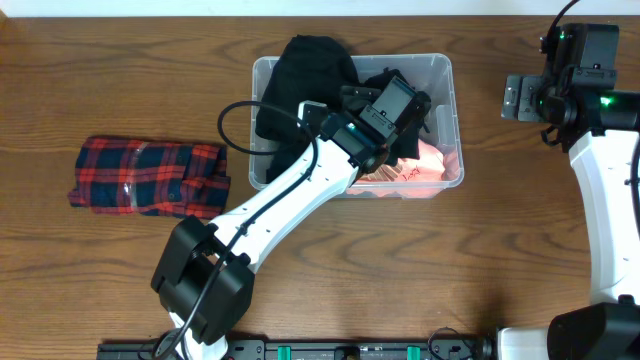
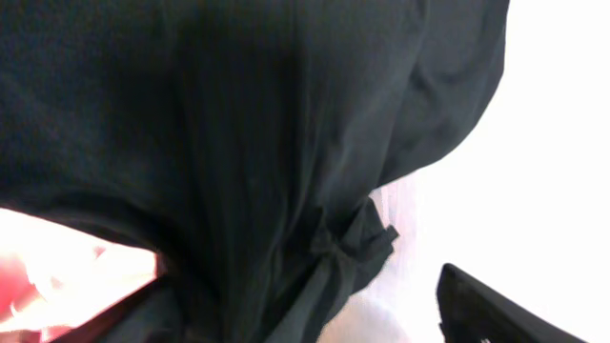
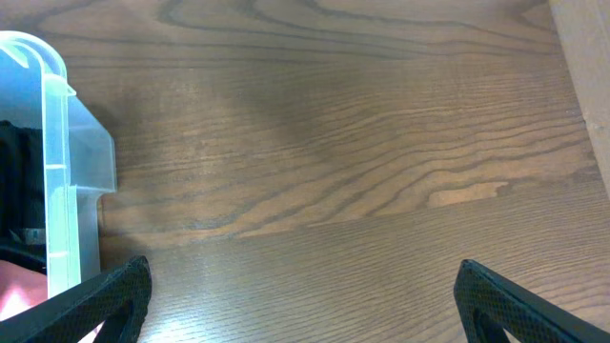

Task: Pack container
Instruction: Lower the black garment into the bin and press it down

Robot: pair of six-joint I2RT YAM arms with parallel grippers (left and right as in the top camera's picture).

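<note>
Left fingers apart above black cloth (image 2: 238, 124) in container (image 1: 453, 110) | right fingers (image 3: 107, 297) wide apart, empty

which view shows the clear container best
Overhead: the whole container shows, rim included, with black clothing and pink clothing inside. The right wrist view catches only one corner; the left wrist view shows mostly the black clothing, up close.
</note>
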